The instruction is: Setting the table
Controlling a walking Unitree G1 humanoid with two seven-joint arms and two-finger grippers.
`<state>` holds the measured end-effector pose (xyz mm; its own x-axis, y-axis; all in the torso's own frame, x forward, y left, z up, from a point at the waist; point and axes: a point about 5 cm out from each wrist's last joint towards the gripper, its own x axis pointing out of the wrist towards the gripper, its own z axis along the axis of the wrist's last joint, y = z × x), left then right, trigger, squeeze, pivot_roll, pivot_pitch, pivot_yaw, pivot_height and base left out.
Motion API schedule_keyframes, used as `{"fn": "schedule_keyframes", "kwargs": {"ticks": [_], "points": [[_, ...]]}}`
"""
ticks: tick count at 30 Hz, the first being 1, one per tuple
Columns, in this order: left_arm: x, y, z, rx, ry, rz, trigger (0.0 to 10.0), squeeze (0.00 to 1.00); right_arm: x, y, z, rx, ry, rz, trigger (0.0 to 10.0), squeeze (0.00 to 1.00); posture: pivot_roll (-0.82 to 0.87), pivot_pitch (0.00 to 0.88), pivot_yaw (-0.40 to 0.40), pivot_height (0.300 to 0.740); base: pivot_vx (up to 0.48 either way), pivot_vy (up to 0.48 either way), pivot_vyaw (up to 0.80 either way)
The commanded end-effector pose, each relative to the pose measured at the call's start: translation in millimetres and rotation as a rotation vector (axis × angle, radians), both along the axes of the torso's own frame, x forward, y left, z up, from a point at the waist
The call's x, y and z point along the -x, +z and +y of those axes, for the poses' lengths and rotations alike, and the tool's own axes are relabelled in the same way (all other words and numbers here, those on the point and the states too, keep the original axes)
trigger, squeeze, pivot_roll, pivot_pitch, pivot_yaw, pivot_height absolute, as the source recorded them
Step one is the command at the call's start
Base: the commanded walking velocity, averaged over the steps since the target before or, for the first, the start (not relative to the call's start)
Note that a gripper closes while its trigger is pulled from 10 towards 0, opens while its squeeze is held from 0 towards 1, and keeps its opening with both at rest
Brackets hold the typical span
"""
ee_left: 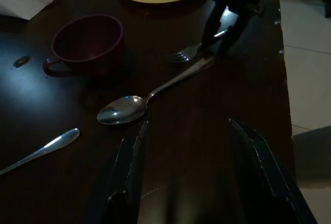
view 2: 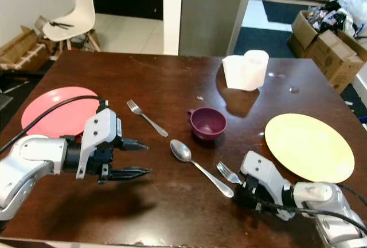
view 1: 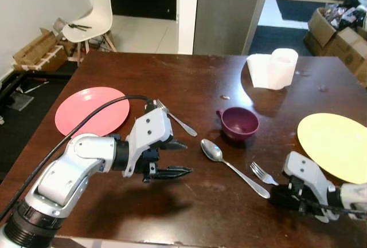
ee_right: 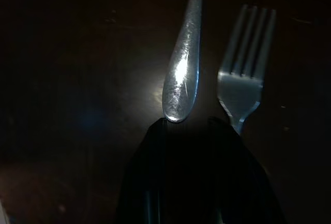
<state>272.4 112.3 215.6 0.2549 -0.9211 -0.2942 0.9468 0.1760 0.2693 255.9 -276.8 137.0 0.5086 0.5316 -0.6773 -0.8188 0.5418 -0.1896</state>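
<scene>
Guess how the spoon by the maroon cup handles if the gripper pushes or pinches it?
The spoon looks like polished metal: probably stiff, and slippery between fingers. It lies flat on the table, so a pinch likely gets little purchase, and a push probably slides or pivots it.

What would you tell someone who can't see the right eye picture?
Two robot grippers reach over a dark wooden table: the left gripper hovers open near a spoon, and the right gripper sits at a fork. A maroon cup, pink plate and yellow plate sit around them.

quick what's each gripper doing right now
Left gripper: open, empty, above the table.
Right gripper: at the fork handle; fingers cannot be told.
</scene>
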Motion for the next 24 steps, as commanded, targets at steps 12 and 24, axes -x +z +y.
{"fn": "schedule_keyframes", "kwargs": {"ticks": [12,24], "points": [[0.2,-6.0,-2.5,-0.018,-0.030,0.009,10.0,0.00,20.8,25.4,-21.9,-0.008,-0.024,-0.022,10.0,0.00,-0.12,0.074,0.113,0.740,0.000,0.000,0.00],[-0.4,-3.5,-0.2,-0.017,-0.020,0.005,10.0,0.00,14.0,2.1,-29.8,0.026,-0.088,-0.025,10.0,0.00,-0.09,0.075,0.122,0.740,0.000,0.000,0.00]]}}
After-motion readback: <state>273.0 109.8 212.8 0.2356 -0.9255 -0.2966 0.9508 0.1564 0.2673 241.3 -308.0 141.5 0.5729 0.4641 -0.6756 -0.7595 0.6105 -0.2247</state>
